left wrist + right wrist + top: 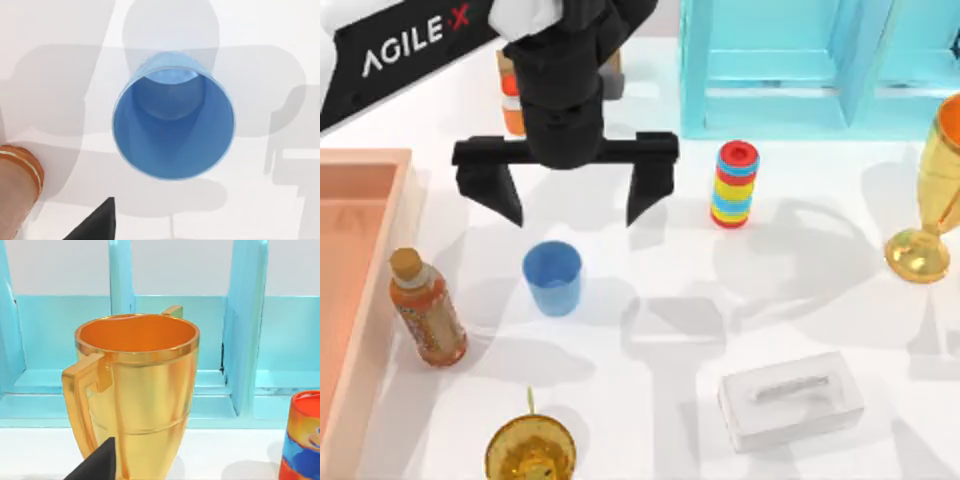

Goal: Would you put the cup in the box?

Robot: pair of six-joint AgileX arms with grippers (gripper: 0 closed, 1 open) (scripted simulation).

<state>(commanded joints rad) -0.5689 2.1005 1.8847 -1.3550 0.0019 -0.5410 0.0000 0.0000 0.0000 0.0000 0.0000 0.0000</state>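
— Box and cup?
— Salmon-pink box point(360, 260) along the table's left edge, open-topped, nothing visible inside. Blue cup point(553, 278) upright on the white table point(650, 300), near the box but outside it, with an orange bottle point(427, 308) standing between the two. Cup hollow and bare down to its base in the left wrist view point(172, 125).

— Relative to the jaws?
— Just below the left gripper point(568, 195) in the top view, roughly centred under the gap between the two black fingers. Apart, not touching.

— Jaws?
— Spread wide, released, holding nothing; gap wider than the cup.

— Right side?
— Right gripper's finger tip point(97, 462) near a gold goblet point(135, 395), before a turquoise shelf point(240, 340). Open or closed: cannot tell.

— Smaller things?
— White tissue box point(790, 400), striped stack point(735, 184), amber glass point(530, 450).
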